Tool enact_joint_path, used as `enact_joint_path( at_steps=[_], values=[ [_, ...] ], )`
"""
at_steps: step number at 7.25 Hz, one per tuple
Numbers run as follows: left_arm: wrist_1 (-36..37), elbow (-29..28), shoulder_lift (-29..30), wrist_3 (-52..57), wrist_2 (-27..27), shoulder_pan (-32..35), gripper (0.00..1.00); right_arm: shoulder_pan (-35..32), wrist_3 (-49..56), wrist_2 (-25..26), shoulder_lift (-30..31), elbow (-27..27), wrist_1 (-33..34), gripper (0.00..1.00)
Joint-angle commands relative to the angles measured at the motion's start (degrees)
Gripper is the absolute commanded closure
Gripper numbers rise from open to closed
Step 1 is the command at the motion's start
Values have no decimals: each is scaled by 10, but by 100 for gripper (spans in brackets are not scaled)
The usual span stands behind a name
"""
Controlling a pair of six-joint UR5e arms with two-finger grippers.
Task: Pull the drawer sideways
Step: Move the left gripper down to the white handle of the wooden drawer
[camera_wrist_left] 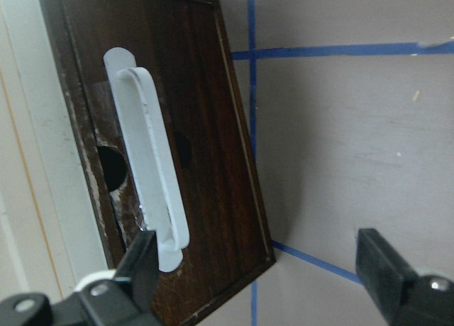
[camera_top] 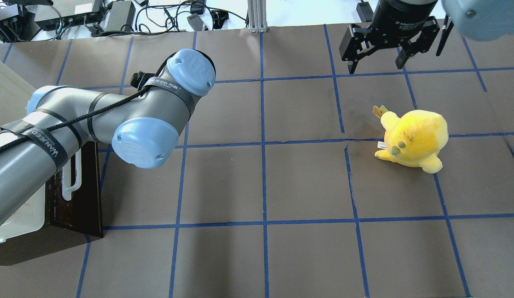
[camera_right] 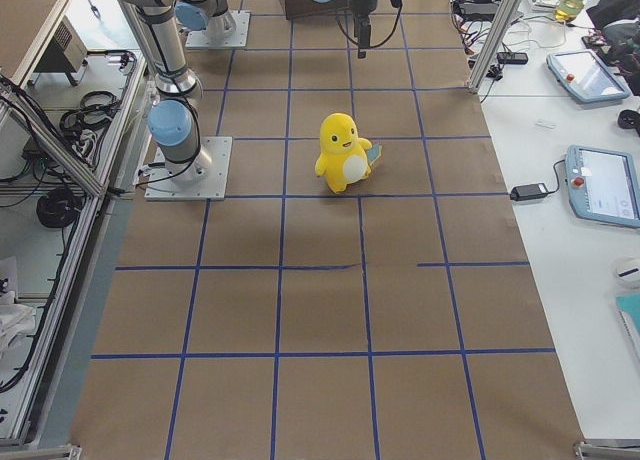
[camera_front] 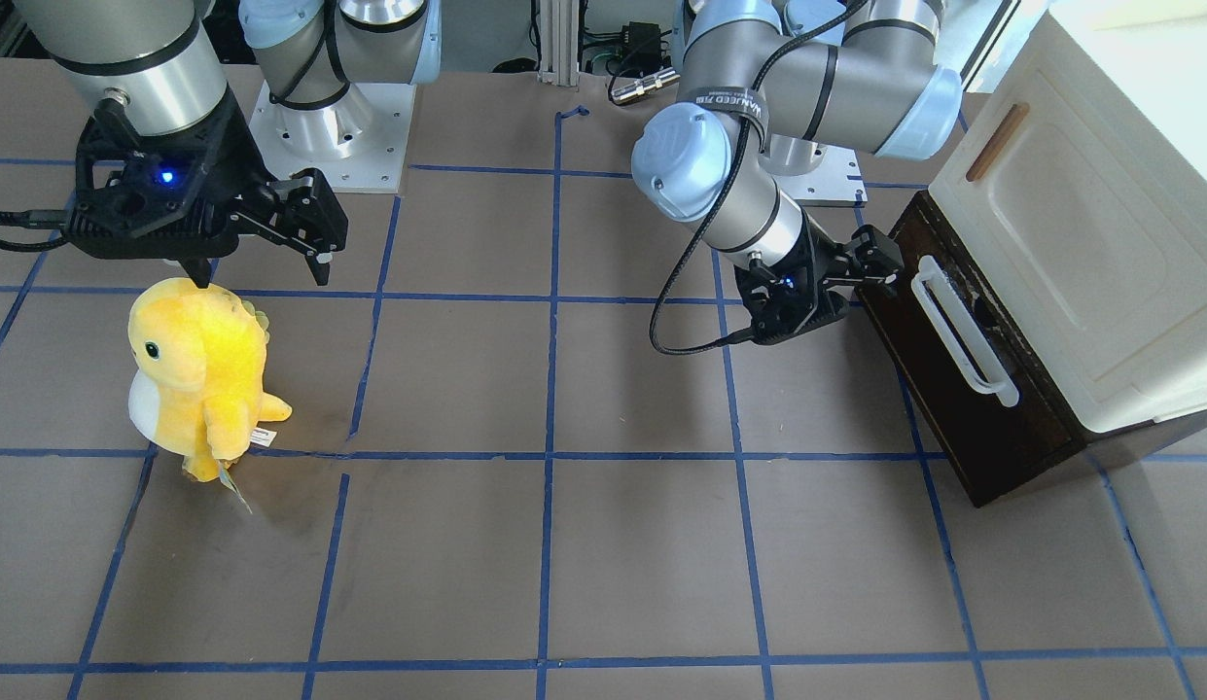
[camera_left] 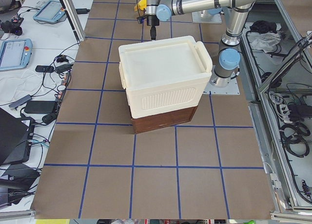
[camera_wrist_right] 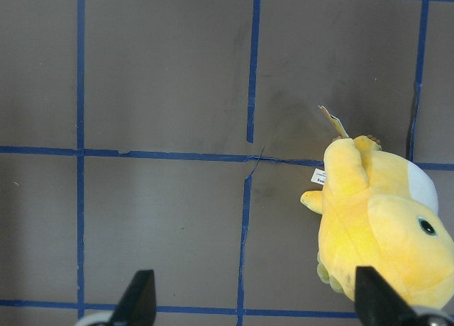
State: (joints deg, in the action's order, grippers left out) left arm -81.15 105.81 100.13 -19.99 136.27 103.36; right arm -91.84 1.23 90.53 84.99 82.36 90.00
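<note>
The dark brown drawer [camera_front: 992,428] with its long white bar handle [camera_front: 961,335] sits under the cream cabinet [camera_front: 1080,224]. Its front lies close against the cabinet and no pale inner sides show. My left gripper [camera_front: 880,267] is open and empty, just off the handle's robot-side end. In the left wrist view the handle [camera_wrist_left: 152,170] ends right beside one finger [camera_wrist_left: 140,263], and the other finger hangs over bare table. My right gripper [camera_front: 263,267] is open and empty, hovering above a yellow plush toy [camera_front: 199,369].
The plush toy [camera_top: 414,138] stands on the brown mat with blue tape lines. The cabinet door carries a small wooden handle [camera_front: 997,143]. Cables and power supplies lie past the mat's far edge in the overhead view [camera_top: 116,16]. My left arm hides the left gripper from overhead.
</note>
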Motion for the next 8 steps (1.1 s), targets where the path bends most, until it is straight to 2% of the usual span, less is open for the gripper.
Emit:
enact_joint_path(
  at_steps=[1, 3, 4, 6, 8],
  values=[
    [-4, 12, 41, 1, 68, -17, 0, 0, 0, 0, 0, 0, 0, 0],
    [-4, 60, 53, 1, 170, -41, 0, 0, 0, 0, 0, 0, 0, 0],
    [-3, 63, 62, 1, 174, -42, 0, 0, 0, 0, 0, 0, 0, 0],
    [-2, 59, 83, 0, 230, -54, 1, 0, 0, 0, 0, 0, 0, 0],
    [2, 64, 91, 0, 233, -66, 2, 0, 0, 0, 0, 0, 0, 0]
  ],
)
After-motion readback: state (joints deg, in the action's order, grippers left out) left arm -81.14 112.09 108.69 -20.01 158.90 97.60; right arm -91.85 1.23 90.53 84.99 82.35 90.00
